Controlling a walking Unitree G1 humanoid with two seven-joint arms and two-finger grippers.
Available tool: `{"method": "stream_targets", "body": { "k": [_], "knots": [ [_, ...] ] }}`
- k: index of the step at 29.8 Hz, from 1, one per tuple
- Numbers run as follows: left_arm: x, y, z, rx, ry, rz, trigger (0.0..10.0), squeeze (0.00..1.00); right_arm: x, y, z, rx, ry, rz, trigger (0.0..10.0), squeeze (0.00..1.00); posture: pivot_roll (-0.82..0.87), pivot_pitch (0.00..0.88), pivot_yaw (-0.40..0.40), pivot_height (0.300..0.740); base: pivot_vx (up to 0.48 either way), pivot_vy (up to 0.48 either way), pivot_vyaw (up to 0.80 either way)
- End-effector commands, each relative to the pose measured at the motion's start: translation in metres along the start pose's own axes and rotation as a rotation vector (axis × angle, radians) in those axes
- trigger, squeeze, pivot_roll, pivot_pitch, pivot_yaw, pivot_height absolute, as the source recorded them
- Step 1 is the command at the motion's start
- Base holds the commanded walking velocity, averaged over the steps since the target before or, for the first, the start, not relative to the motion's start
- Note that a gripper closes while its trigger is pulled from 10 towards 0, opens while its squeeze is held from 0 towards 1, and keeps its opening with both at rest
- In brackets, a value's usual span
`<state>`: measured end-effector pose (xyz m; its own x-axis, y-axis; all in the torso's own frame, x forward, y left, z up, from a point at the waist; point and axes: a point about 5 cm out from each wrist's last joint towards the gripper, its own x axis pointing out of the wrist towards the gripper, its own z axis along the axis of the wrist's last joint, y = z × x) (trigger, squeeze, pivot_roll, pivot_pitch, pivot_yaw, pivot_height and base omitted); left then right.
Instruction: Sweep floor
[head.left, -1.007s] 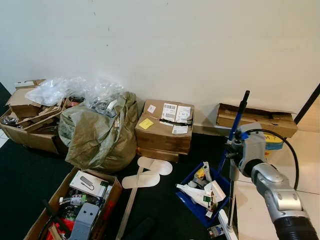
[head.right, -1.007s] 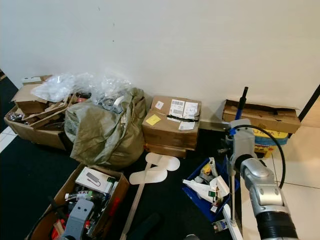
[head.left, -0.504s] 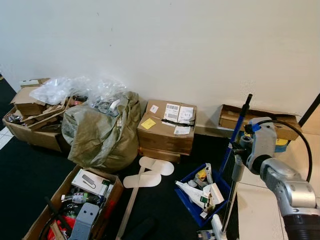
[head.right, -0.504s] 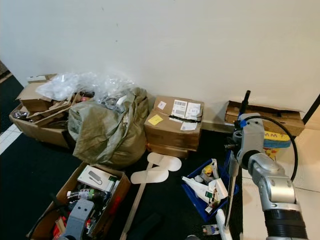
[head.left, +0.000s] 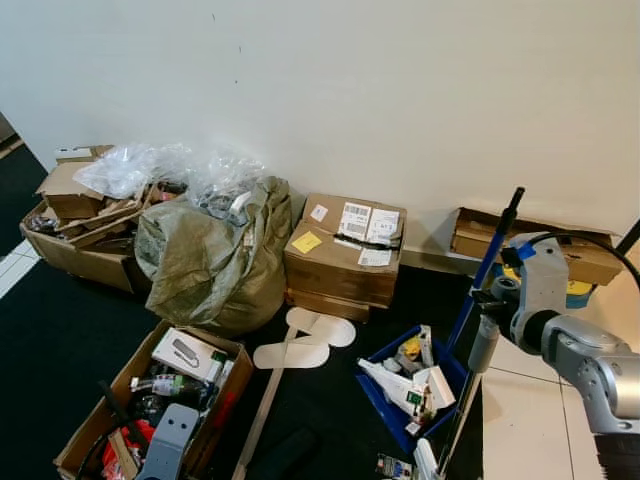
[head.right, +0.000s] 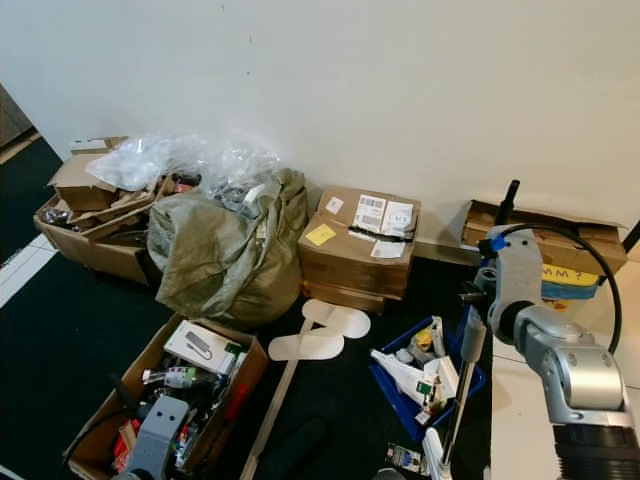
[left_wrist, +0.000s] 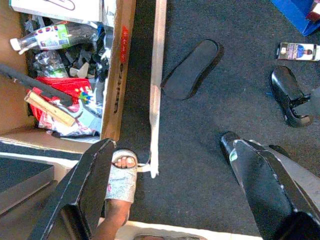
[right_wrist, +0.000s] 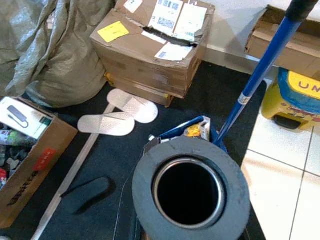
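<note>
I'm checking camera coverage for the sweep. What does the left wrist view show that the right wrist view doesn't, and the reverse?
Left wrist alone: a person's sandalled foot, a black shoe and the left gripper's open fingers.
Right wrist alone: the blue broom handle, the labelled cardboard box, the white slippers and the grey tube end.
Both: the black insole, the wooden strip and the open box of clutter.

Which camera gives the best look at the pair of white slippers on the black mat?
The right wrist view: the white slippers lie large and unblocked beside the taped cardboard box. Both eye views show them smaller, farther off.
</note>
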<state>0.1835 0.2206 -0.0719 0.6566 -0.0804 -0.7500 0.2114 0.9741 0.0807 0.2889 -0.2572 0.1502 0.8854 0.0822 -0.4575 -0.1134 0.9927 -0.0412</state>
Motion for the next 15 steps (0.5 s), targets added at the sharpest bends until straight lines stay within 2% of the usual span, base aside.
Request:
{"method": "stream_targets", "body": {
  "k": [1,6,9,15],
  "knots": [
    [-0.003,0.004,-0.007,0.007,0.033,0.007,10.0,0.0,0.001,0.01,-0.007,0.046,0.027,0.082,10.0,0.0,-0.12,0.112,0.118,0.74,0.0,0.0,0.0],
    [-0.002,0.002,-0.006,0.005,0.03,0.003,10.0,0.0,-0.001,0.017,-0.001,0.084,0.017,0.126,10.0,0.0,-0.12,0.116,0.117,0.74,0.0,0.0,0.0],
    [-0.002,0.001,-0.008,0.001,0.033,0.001,10.0,0.0,-0.008,0.021,-0.001,0.093,0.052,0.189,10.0,0.0,-0.13,0.122,0.115,0.74,0.0,0.0,0.0],
    [-0.003,0.001,-0.011,-0.001,0.041,0.002,10.0,0.0,-0.015,0.017,-0.003,0.077,0.083,0.201,10.0,0.0,-0.13,0.126,0.114,0.74,0.0,0.0,0.0]
  ]
}}
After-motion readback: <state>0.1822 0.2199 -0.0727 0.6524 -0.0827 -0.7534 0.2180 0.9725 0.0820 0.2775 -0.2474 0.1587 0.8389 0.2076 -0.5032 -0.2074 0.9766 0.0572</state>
